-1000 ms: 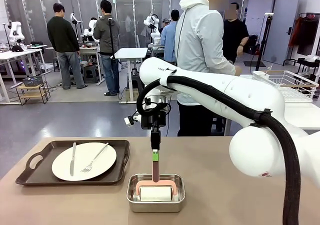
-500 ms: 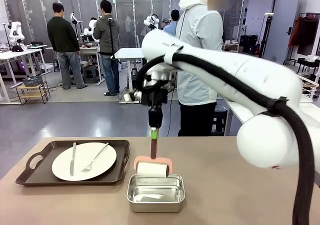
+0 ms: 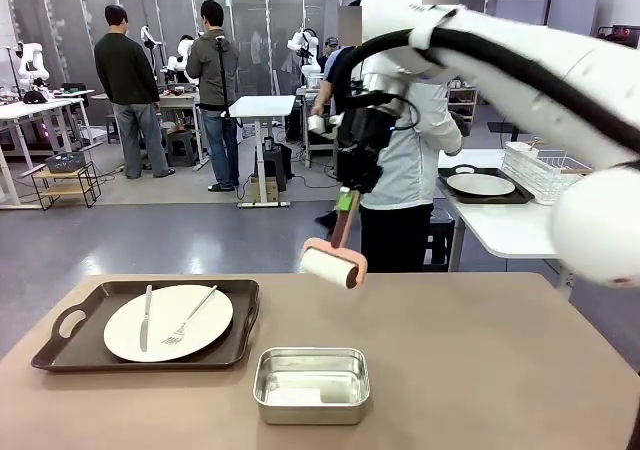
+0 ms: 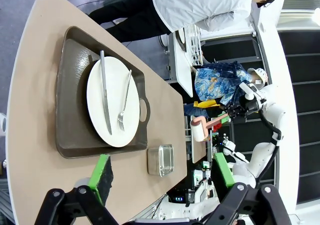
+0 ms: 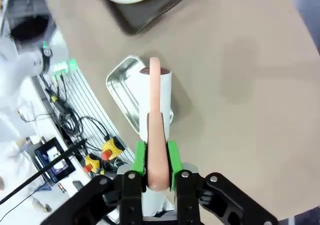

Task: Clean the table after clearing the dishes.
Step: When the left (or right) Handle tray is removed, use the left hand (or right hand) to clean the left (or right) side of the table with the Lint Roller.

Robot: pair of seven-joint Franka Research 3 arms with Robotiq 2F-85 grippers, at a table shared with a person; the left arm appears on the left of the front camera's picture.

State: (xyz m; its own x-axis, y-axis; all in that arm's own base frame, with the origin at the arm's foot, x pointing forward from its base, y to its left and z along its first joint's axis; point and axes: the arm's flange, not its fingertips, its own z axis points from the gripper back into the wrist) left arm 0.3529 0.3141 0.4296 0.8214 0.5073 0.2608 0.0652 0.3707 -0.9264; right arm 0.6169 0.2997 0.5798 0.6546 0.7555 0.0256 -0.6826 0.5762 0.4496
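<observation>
The table (image 3: 480,370) is carrying one tray of dishes (image 3: 150,322) at 9 o'clock from the steel pan (image 3: 311,383). The roller (image 3: 330,265) is hanging above the table, at 7 o'clock from the right fingers (image 3: 347,202) — these are clamping its handle. The left fingers (image 4: 102,170) are gaping wide, empty.

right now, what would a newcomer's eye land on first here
The right arm's jaws are shut on the handle of a pink-framed white roller, which hangs tilted in the air above the table. Near the table's front edge sits a steel pan. To the left, a dark tray holds a white plate with a knife and fork.
</observation>
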